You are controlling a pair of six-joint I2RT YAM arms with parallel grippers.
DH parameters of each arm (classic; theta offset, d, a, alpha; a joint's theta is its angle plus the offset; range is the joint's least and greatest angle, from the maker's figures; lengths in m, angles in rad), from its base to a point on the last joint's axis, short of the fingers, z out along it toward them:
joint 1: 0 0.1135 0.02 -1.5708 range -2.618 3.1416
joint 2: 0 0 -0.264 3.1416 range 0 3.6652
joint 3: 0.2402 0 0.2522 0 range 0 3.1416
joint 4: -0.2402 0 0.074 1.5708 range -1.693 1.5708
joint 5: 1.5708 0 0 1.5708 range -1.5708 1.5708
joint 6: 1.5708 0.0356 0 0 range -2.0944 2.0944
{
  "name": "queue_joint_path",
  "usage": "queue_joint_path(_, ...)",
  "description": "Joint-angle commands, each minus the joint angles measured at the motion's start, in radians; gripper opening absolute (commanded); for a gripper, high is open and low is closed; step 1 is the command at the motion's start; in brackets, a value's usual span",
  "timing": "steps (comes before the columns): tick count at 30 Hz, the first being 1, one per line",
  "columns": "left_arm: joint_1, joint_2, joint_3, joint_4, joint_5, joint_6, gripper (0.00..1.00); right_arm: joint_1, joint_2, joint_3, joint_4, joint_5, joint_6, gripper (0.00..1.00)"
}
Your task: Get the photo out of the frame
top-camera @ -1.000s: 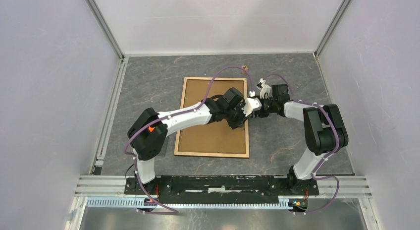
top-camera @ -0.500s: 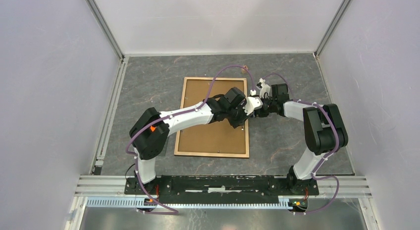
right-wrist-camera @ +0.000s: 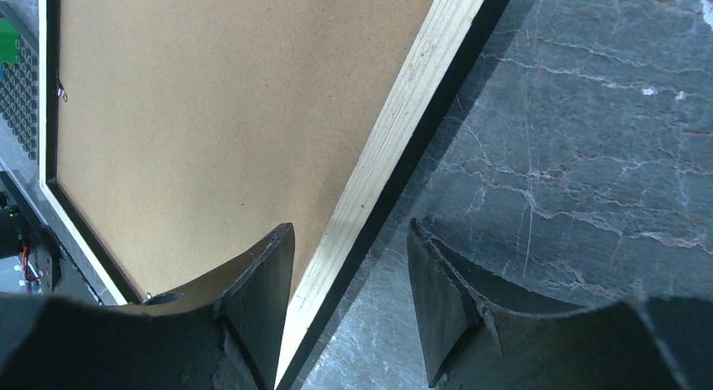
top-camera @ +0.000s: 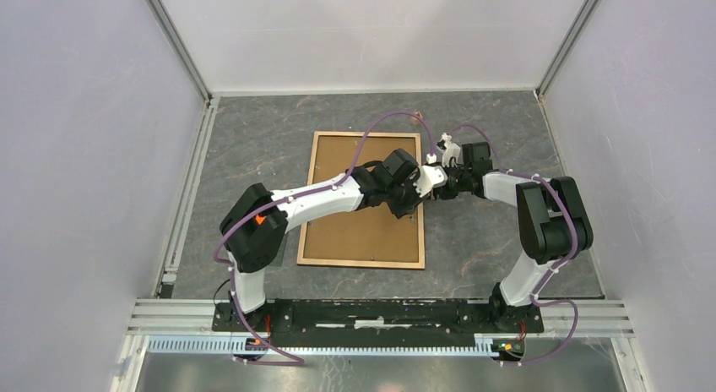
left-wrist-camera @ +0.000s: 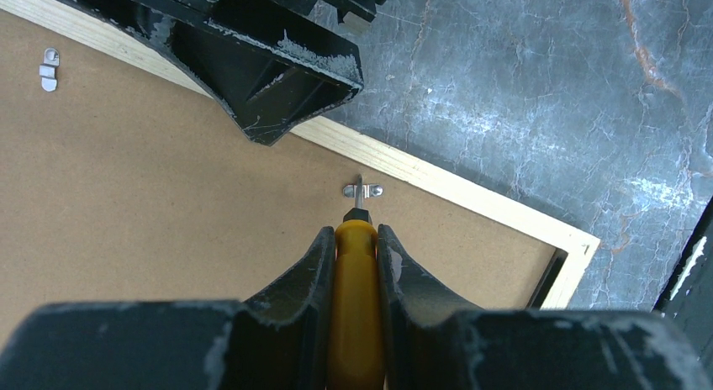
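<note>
The frame [top-camera: 355, 236] lies face down in the middle of the table, brown fibreboard back up, edged in light wood. The photo is hidden under the back. My left gripper [top-camera: 412, 199] is shut on a yellow-handled screwdriver [left-wrist-camera: 356, 306]. Its tip rests on a small metal clip [left-wrist-camera: 362, 190] near the frame's right edge. My left gripper [left-wrist-camera: 356, 234] holds the handle between both fingers. My right gripper [right-wrist-camera: 351, 239] is open and straddles the frame's right wood edge [right-wrist-camera: 404, 113], one finger over the back and one over the table. It sits next to the left gripper in the top view [top-camera: 441, 187].
Another metal clip [left-wrist-camera: 49, 69] sits further along the same edge of the back. A small brown object [top-camera: 419, 115] lies on the grey marbled table beyond the frame's far right corner. White walls and metal rails [top-camera: 181, 198] bound the table.
My left gripper with the screwdriver has shifted slightly to the right, toward the frame's right edge. The right gripper has barely moved.
</note>
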Motion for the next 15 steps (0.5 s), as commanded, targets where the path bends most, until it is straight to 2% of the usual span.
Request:
queue_joint_path(1, -0.002, -0.042, -0.008, -0.067, -0.038, 0.041, 0.02, 0.004, 0.034, 0.009, -0.034, 0.067, -0.027, 0.58)
queue_joint_path(15, 0.000, -0.070, -0.023, -0.095, -0.023, 0.040, 0.02, 0.009, 0.036, 0.004, -0.025, 0.064, -0.022, 0.58)
